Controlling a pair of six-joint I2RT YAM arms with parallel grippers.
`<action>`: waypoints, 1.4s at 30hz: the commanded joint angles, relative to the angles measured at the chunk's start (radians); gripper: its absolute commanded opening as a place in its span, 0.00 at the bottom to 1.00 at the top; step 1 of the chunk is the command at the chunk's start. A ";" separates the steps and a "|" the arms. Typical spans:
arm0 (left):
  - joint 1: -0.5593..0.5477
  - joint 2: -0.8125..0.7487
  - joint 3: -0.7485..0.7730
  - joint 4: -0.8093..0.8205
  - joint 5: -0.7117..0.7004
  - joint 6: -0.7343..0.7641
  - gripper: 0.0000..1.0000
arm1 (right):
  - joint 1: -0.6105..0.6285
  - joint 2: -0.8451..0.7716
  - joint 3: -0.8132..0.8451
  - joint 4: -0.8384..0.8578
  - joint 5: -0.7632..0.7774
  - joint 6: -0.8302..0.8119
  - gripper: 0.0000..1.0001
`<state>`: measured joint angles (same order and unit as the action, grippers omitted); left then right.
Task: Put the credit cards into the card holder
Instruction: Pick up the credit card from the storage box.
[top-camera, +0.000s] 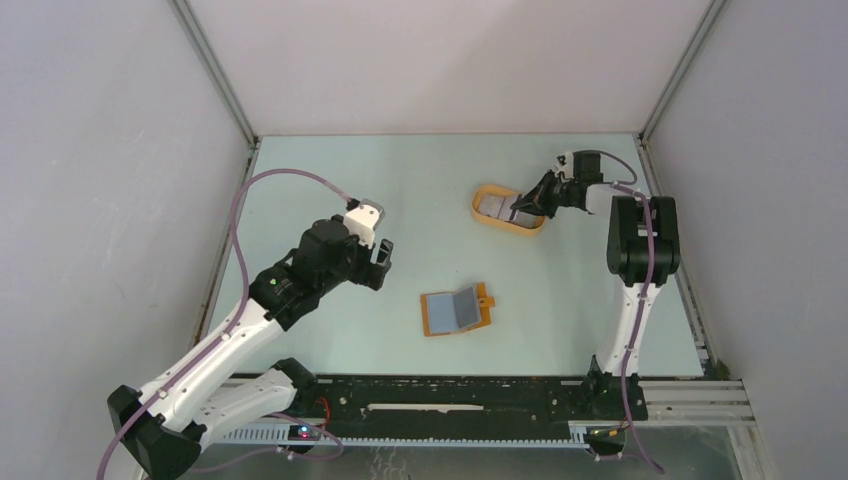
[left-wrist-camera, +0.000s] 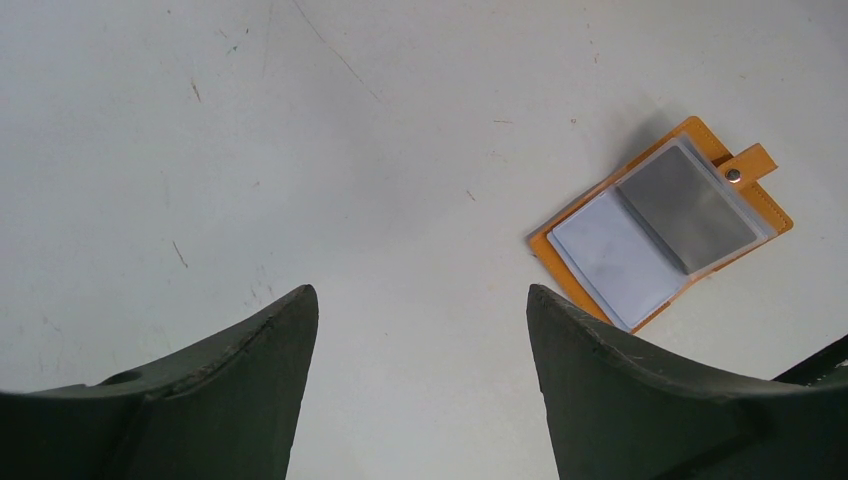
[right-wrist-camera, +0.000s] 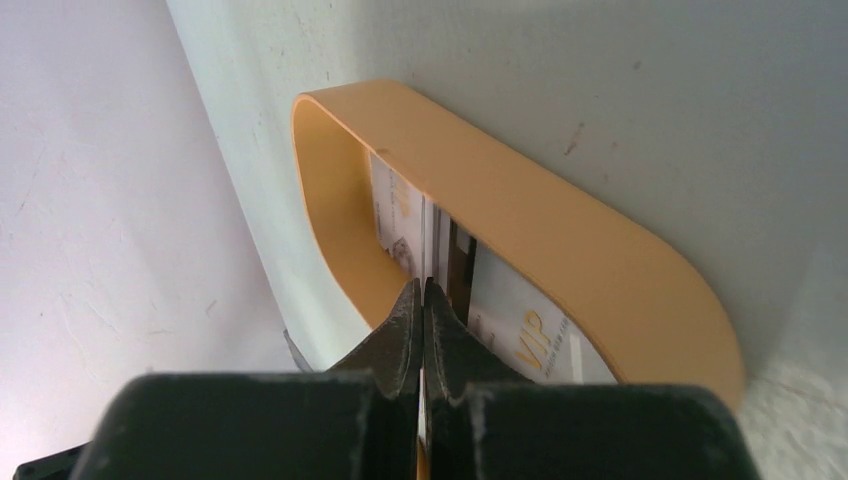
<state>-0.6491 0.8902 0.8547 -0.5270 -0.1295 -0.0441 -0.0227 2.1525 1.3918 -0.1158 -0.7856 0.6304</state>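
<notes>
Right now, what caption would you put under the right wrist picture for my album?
Right jaws shut at the credit cards inside the orange tray.

Bare table (left-wrist-camera: 300, 150) lies below and around the left gripper (left-wrist-camera: 422, 300); the holder (left-wrist-camera: 660, 225) sits ahead to its right. Around the right gripper (right-wrist-camera: 422, 300), the tray (right-wrist-camera: 560, 230) wall hems its tips.

- "VIP" in gold letters, on a pale credit card (right-wrist-camera: 528, 332) lying inside the orange tray (right-wrist-camera: 560, 215).
- Small print beneath it: too fine to read.
- Gold marks on a second card (right-wrist-camera: 396, 205): illegible.
</notes>
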 joint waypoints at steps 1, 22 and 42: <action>0.009 -0.009 -0.002 0.012 -0.014 0.020 0.82 | -0.023 -0.119 -0.013 -0.045 0.019 -0.070 0.00; 0.014 -0.202 -0.146 0.374 0.332 -0.280 0.84 | 0.009 -0.774 -0.248 -0.234 -0.260 -0.687 0.00; -0.300 -0.016 -0.572 1.395 0.488 -0.116 0.85 | 0.231 -1.078 -0.459 -0.422 -0.726 -1.183 0.00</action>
<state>-0.9154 0.7879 0.2916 0.6891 0.3702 -0.2855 0.1635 1.0538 0.9245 -0.5423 -1.4384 -0.4950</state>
